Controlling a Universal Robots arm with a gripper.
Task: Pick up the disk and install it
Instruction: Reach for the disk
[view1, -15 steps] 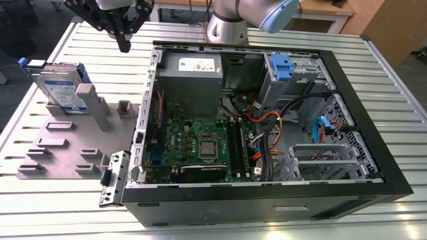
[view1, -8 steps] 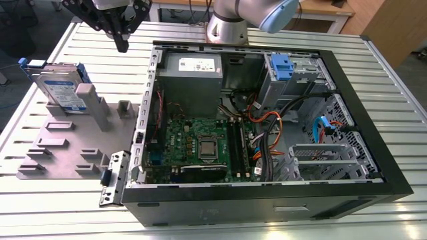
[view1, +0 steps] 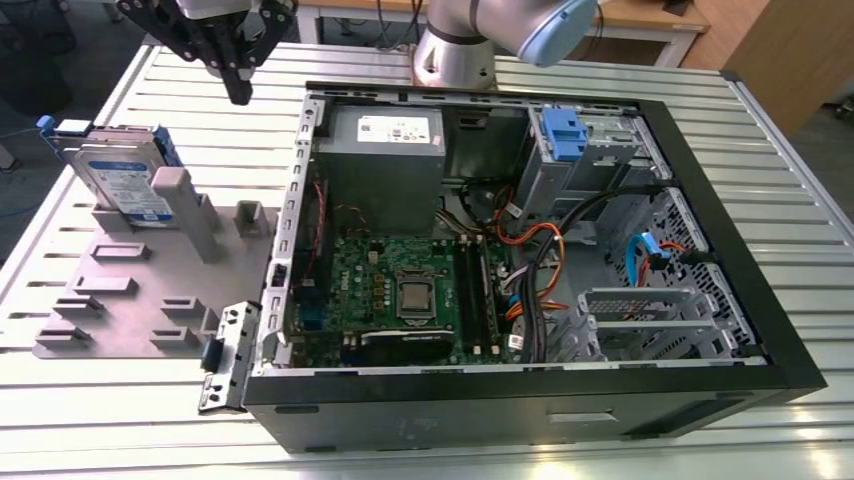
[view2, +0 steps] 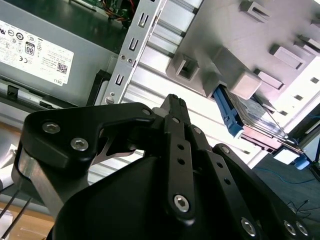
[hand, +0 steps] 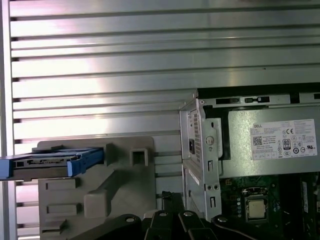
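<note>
The disk stands on edge in a grey holder plate at the exterior view's left, its white-and-blue label facing out and blue rails along its edges. My gripper hangs above the table between the holder and the open computer case, above and beside the disk and apart from it. Its black fingers are shut together with nothing between them. Both wrist views show the disk edge-on in the holder, and the gripper with its tips pressed together.
The case lies on its side on a slatted aluminium table. Inside are a grey power-supply box, a green motherboard, cables and a blue drive carrier in the bay. A loose metal bracket lies by the case's front corner.
</note>
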